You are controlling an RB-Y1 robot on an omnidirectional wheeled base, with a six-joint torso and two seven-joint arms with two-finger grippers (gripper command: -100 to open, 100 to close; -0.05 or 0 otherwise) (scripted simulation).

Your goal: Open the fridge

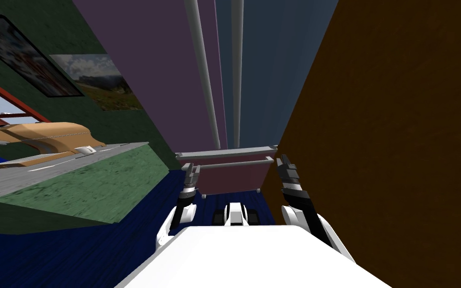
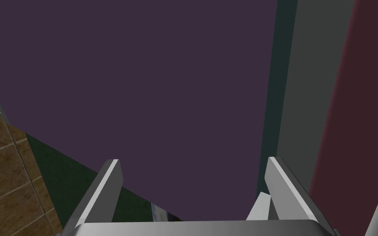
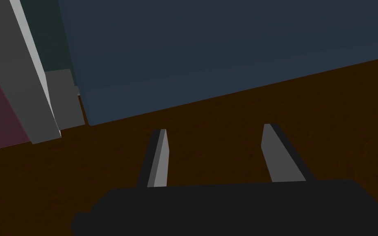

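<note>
Head view: fridge (image 1: 219, 60) is standing dead ahead and close. Purple left door (image 1: 164, 75), blue-grey right door (image 1: 274, 65), two vertical grey handles (image 1: 203, 75) running along the centre seam, maroon bottom drawer (image 1: 234, 179) with a horizontal bar. Left hand (image 1: 190, 174) is hovering at the drawer's left corner. Right hand (image 1: 283, 164) is hovering at its right, beside a brown wall (image 1: 399, 125). Green table (image 1: 99, 190) is sitting off to the left.
Left wrist view: fingers (image 2: 110, 184) are standing apart, empty, facing the purple door, with a grey handle just beside.
Right wrist view: fingers (image 3: 159, 155) are also spread, gripping nothing, over the brown wall, with the blue-grey door beyond.
</note>
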